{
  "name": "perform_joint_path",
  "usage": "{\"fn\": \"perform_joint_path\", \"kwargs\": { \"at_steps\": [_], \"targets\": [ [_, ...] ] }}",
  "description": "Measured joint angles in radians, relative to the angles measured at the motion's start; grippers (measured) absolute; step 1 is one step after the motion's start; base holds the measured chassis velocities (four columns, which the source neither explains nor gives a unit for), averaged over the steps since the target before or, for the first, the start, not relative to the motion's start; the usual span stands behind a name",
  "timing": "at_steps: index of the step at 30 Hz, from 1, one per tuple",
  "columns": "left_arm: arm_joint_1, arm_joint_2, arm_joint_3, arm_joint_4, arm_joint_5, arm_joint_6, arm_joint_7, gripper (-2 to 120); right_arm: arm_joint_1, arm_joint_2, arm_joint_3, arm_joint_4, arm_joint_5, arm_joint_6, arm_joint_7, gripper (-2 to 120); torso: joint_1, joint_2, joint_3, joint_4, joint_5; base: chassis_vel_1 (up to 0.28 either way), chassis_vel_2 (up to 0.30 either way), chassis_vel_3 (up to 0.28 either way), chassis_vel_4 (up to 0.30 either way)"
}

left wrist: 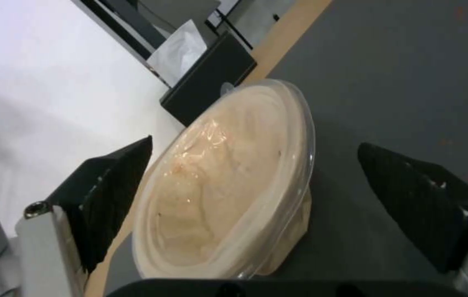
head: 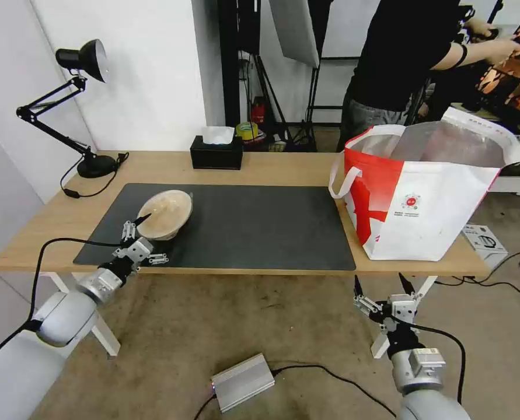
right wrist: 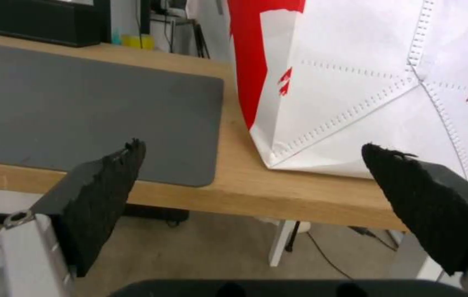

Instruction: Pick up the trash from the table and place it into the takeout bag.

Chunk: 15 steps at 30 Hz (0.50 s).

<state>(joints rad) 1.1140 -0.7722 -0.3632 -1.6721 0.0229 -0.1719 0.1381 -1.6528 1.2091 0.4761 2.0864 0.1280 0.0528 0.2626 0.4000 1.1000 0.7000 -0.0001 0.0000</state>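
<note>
A beige pulp bowl (head: 165, 213) with a clear lid lies on the left part of the dark mat (head: 260, 224) on the table (head: 283, 166), looking tilted toward my left gripper (head: 153, 236). In the left wrist view the bowl (left wrist: 228, 181) sits between the open fingers of the left gripper (left wrist: 256, 142); one finger (left wrist: 118, 181) is at its rim, the other stands apart. The takeout bag (head: 429, 204) stands open at the table's right end. My right gripper (head: 382, 283) hangs open in front of the table's front edge, facing the bag (right wrist: 365, 95) with nothing in it (right wrist: 253, 152).
A black tissue box (head: 216, 153) sits at the back middle and a black desk lamp (head: 84, 76) at the back left. A person stands behind the bag. On the floor lie a silver box (head: 242, 382) with cables and a small carton (head: 484, 238).
</note>
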Motion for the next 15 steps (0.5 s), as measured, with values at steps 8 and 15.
{"fn": "perform_joint_path", "kwargs": {
  "at_steps": [8, 15],
  "targets": [
    [-0.016, -0.001, 0.011, 0.032, 0.005, -0.003, 0.001, 100, 0.000, 0.003, 0.000, -0.005, -0.001, 0.000, 0.000, 100, 0.000, 0.000, 0.000, 0.0001, 0.0000, 0.000, 0.000, 0.000, 0.000],
    [-0.037, -0.001, 0.018, 0.074, 0.011, -0.020, 0.004, 100, 0.002, 0.006, -0.001, -0.010, -0.002, 0.000, 0.000, 100, 0.000, 0.000, 0.000, 0.0001, 0.0000, 0.000, 0.000, 0.000, 0.000]
  ]
}}
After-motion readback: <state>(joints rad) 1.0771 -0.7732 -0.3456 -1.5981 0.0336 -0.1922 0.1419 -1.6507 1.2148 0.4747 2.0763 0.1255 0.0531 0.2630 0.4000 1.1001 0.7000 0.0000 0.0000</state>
